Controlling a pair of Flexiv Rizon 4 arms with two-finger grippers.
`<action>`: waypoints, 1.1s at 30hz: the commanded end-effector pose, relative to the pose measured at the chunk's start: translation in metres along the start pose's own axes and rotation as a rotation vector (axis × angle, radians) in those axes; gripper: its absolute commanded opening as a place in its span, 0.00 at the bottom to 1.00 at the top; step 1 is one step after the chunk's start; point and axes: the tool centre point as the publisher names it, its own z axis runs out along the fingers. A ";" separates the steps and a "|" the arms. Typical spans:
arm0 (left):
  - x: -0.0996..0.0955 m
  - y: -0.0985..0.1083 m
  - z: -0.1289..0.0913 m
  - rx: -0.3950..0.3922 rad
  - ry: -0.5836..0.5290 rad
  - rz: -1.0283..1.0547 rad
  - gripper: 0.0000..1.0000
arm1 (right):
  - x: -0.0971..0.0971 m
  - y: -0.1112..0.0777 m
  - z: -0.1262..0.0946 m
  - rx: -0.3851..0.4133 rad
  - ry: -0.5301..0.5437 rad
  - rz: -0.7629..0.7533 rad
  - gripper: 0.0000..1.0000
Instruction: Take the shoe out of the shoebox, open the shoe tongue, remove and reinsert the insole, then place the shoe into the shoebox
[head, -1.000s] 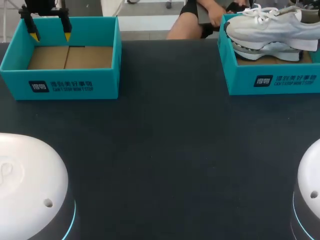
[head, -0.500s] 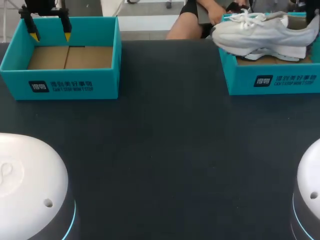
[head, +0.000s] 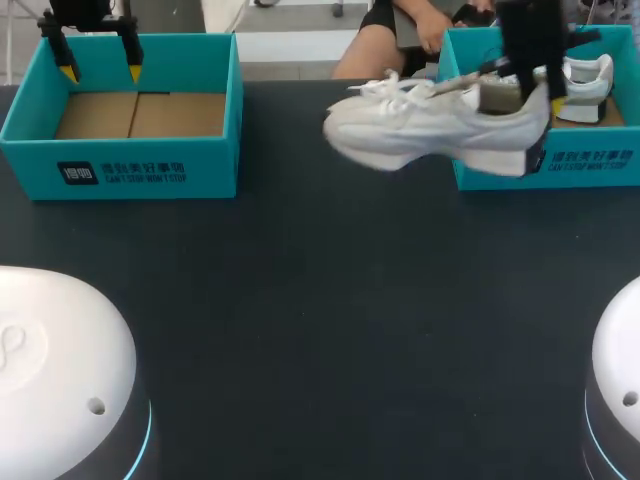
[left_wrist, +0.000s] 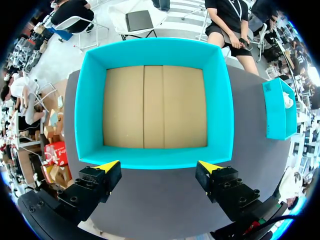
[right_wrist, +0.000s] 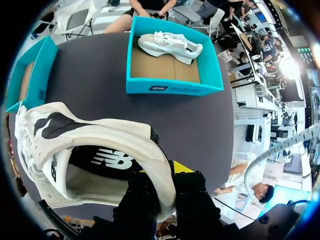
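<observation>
The table (head: 320, 300) is a flat, dark, matte sheet that fills my head view. It carries two teal boxes along its far side. The white domes of my arm bases (head: 50, 370) sit at its near corners.

The left shoebox (head: 130, 165) stands at the far left, open at the top, with only its brown cardboard floor (left_wrist: 152, 105) showing inside. My left gripper (head: 97, 72) hangs over that box's near wall. In the left wrist view the gripper (left_wrist: 160, 167) has its jaws wide apart with nothing between them, the yellow tips framing the box (left_wrist: 155, 50) ahead.

The right shoebox (head: 560, 165) stands at the far right, well apart from the first. A second shoe (head: 585, 80) (right_wrist: 170, 45) lies inside it on the cardboard, seen whole from the right wrist.

The white shoe (head: 430, 125) is out of the box and held in the air over the dark surface, between the two boxes and nearer the right one. Its toe points toward the left shoebox and its laces are loose on top. My right gripper (head: 535, 95) is clamped on the heel collar. In the right wrist view the collar's padded rim runs between the fingers (right_wrist: 167, 175), one inside the shoe (right_wrist: 100, 135) and one outside.
</observation>
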 end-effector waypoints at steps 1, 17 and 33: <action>0.000 0.000 0.000 -0.001 0.000 0.000 1.00 | 0.047 -0.027 -0.014 0.010 -0.062 -0.012 0.00; 0.000 0.000 0.000 -0.001 0.000 0.000 1.00 | 0.099 -0.067 -0.026 0.077 -0.026 -0.014 0.00; 0.000 0.000 0.000 -0.001 0.000 0.000 1.00 | 0.114 -0.082 -0.011 0.033 -0.067 -0.026 0.00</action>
